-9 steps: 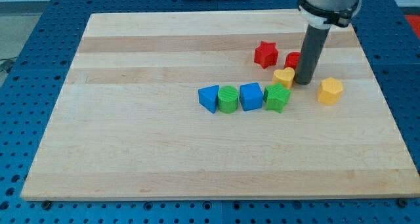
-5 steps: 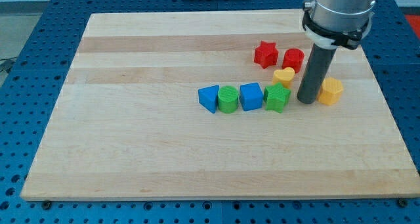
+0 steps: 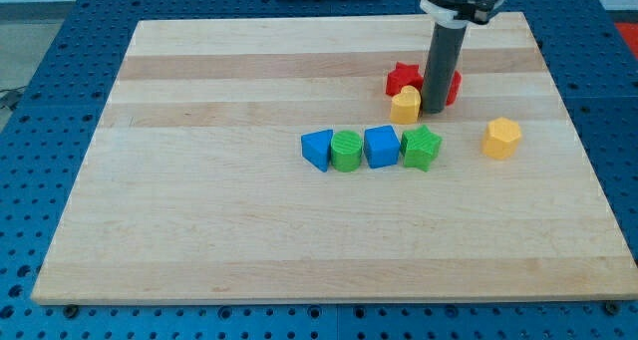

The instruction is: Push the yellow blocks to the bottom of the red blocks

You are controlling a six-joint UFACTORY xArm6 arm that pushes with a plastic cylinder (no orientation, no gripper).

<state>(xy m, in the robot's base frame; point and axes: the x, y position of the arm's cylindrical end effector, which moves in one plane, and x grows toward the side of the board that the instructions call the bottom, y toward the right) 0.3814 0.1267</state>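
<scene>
A straight dark grey rod under a silver collar with black trim, ending at my tip [image 3: 433, 112]

From my seat I see a pale wooden board [image 3: 249, 230] with lengthwise grain bands, a darker strip running across near its far edge. It lies on a blue perforated table [image 3: 30, 280] whose rows of holes show past the board's left, right and near edges. Beyond the far left corner there is a slice of light grey floor or wall [image 3: 30, 21], too blurred to tell which. The light is even and soft, throwing only faint shadows on the wood.
</scene>
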